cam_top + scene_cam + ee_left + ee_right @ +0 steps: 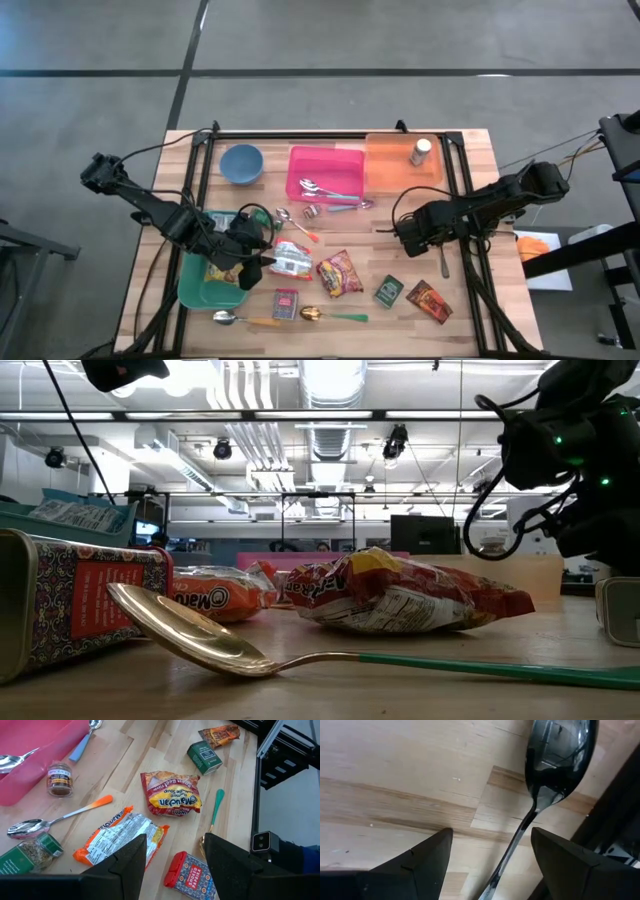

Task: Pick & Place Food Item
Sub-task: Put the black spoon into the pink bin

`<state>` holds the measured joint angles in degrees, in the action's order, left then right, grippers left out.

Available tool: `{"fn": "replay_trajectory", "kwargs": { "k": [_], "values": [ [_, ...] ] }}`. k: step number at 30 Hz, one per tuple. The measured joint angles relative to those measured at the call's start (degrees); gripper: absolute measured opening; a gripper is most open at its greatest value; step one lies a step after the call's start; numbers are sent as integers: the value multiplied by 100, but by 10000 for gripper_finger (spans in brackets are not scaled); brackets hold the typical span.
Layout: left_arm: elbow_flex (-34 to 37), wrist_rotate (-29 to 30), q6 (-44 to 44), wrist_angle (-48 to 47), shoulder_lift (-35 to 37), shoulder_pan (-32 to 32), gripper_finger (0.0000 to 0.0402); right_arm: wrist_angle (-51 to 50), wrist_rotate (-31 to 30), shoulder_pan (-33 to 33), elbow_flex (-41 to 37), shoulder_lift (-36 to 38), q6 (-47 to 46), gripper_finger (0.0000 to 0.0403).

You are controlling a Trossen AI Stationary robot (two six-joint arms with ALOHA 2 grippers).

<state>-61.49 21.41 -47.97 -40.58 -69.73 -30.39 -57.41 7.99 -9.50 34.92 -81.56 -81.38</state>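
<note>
While the left gripper [172, 865] hangs open and empty, a crinkled orange-and-white noodle packet [120, 839] lies just ahead; the right gripper [490, 865], open, hovers near a dark spoon [555, 765].

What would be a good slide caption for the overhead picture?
Two robot arms over a wooden table strewn with noodle packets, spoons and bins; both grippers, left and right, open and empty.

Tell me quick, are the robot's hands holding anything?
Left hand: open, holding nothing, above the noodle packet.
Right hand: open, holding nothing, over a dark spoon.
</note>
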Motion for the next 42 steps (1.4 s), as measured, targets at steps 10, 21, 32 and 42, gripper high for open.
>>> {"fn": "replay_trajectory", "kwargs": {
  "k": [10, 21, 32, 42],
  "values": [
    [0, 0, 15, 0, 0, 0, 201, 429, 9, -2, -78, -2, 57, 135],
    [0, 0, 13, 0, 0, 0, 201, 697, -22, -4, -83, -4, 349, 17],
    [0, 0, 13, 4, 0, 0, 201, 908, -839, -342, 351, -17, 570, 13],
    [0, 0, 11, 4, 0, 0, 201, 879, -1500, -415, 1286, 5, 1038, 13]
  ]
}}
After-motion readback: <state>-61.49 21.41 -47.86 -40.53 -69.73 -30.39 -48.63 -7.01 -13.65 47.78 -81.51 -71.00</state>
